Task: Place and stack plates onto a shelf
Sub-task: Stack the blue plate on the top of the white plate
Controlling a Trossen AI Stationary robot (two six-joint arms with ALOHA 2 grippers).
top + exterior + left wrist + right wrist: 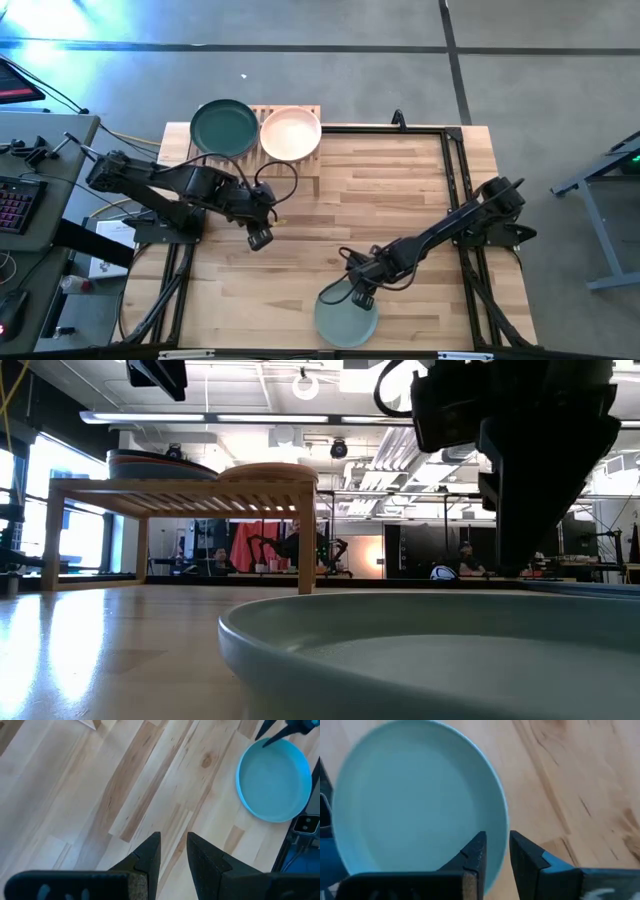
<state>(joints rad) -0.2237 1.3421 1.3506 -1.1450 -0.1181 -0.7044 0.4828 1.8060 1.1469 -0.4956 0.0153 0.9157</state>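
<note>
We see the right gripper point(360, 297) at 1 o'clock, narrowly open straddling the sage plate's point(345, 320) rim. Left gripper point(259, 238) hovers slightly open, empty, over the worktop point(400, 200).

Open workshop stretching out behind a butcher-block tabletop point(400, 200)

Ceiling strip lights point(180, 417) are glowing under exposed ducts, daylight is pouring through a tall window point(60, 510), seated people point(218, 560) are working far back, and grey concrete floor point(320, 80) is surrounding the table.
</note>
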